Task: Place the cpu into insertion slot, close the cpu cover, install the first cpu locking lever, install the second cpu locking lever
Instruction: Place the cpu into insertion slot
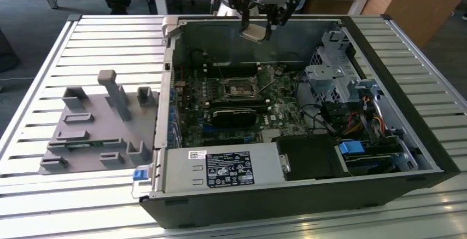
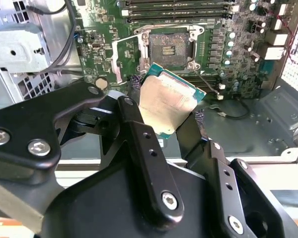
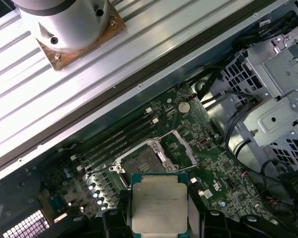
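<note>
The tool [image 2: 165, 99] is clenched on two opposite edges of the cpu [image 2: 168, 106], holding it tilted in the air over the open case [image 1: 408, 140], above and apart from the slot [image 2: 169, 47]; the chip looks light, stiff and probably delicate underneath, so the edges seem the safest hold.

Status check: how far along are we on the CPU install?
Nothing is finished yet. In hand: the gripper is shut on the cpu, held above the open case. The insertion slot is empty and the cpu cover stands swung open beside it. Left: seating the chip, closing the cover, both locking levers.
</note>
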